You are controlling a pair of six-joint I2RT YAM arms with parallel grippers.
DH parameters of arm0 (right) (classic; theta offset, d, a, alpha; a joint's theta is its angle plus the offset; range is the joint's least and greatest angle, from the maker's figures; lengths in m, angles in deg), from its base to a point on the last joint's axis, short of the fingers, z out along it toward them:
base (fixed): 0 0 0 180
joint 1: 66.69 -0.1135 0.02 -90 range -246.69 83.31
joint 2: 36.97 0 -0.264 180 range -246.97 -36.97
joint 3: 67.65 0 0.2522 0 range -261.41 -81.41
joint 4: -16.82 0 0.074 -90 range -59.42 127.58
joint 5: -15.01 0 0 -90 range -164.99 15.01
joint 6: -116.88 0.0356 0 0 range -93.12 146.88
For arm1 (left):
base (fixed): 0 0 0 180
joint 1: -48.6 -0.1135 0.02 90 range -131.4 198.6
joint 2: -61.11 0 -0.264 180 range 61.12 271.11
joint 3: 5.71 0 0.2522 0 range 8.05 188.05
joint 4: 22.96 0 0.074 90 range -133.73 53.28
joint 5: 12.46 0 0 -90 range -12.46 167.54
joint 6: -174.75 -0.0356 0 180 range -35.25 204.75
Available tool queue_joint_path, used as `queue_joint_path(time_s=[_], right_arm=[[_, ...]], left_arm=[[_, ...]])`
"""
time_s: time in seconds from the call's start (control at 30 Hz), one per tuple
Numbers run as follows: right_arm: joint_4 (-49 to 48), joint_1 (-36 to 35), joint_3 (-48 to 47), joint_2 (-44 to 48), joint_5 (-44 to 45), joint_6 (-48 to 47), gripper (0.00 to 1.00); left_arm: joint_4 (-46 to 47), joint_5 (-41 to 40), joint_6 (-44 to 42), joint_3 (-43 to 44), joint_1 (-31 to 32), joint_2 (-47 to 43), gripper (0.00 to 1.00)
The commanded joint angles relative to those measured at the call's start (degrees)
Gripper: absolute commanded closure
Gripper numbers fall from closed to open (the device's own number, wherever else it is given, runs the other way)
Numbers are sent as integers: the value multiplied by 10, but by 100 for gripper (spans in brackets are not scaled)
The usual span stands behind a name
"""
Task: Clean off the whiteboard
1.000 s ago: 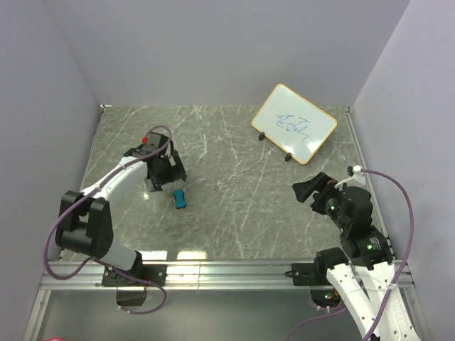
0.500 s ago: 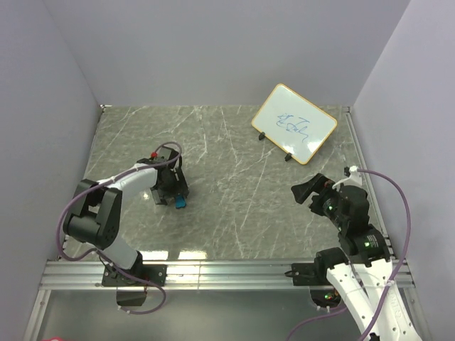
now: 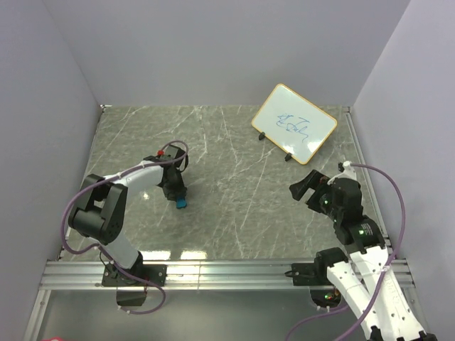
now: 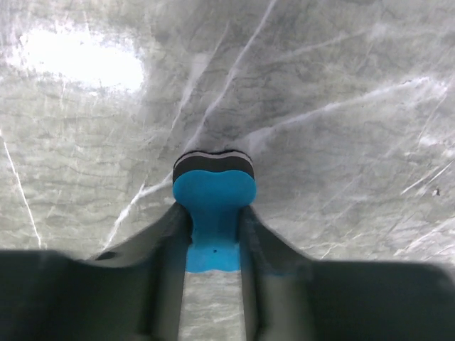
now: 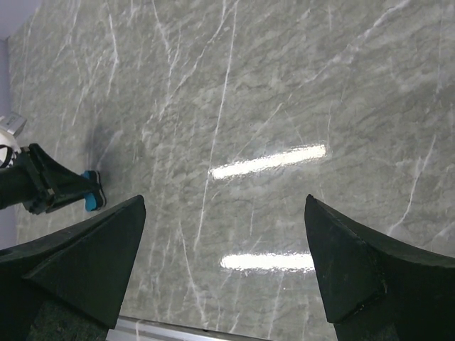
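Early stage — no wiping done. Small white rectangular whiteboard (image 3: 294, 123) with tan-yellow frame: propped tilted at far right of grey marbled tabletop (image 3: 234, 213), blue scribbles intact. Left gripper (image 4: 213, 222): apparently clamped on waisted blue foam eraser (image 4: 213, 202), well apart from whiteboard. Right gripper (image 5: 225, 207): spread wide, empty. Remaining — carry, wipe.

The whiteboard (image 3: 293, 133) stands propped at two o'clock on the marbled table (image 3: 234, 220), with a blue scribble on its face. At nine o'clock the left gripper (image 3: 177, 193) is down on a small blue eraser (image 3: 182, 204). At three o'clock the right gripper (image 3: 302, 185) hovers with jaws spread, near the whiteboard but clear of it.
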Motion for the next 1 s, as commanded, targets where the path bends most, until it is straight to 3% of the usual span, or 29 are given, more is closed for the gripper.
queue_joint_path(time_s=[0.0,0.03,0.07,0.2,0.43,0.6,0.97], right_arm=[[-45,2,-21,-35,-1,-13,0],[-52,4,-31,-55,-20,-14,0],[-66,11,-45,-83,-91,-14,0],[-93,36,-149,-252,-220,12,5],[-109,104,-349,-481,-198,45,5],[-95,178,-415,-558,-188,45,8],[-120,247,-452,-630,-117,-28,8]], left_arm=[[-8,3,2,-4,5,15,76],[-8,5,2,-3,5,16,86],[-9,8,0,0,6,15,100],[-26,15,-13,33,6,0,100],[-94,-10,-86,199,3,7,100],[-109,20,-104,237,-2,11,100],[-89,70,-106,172,-13,-30,100]])
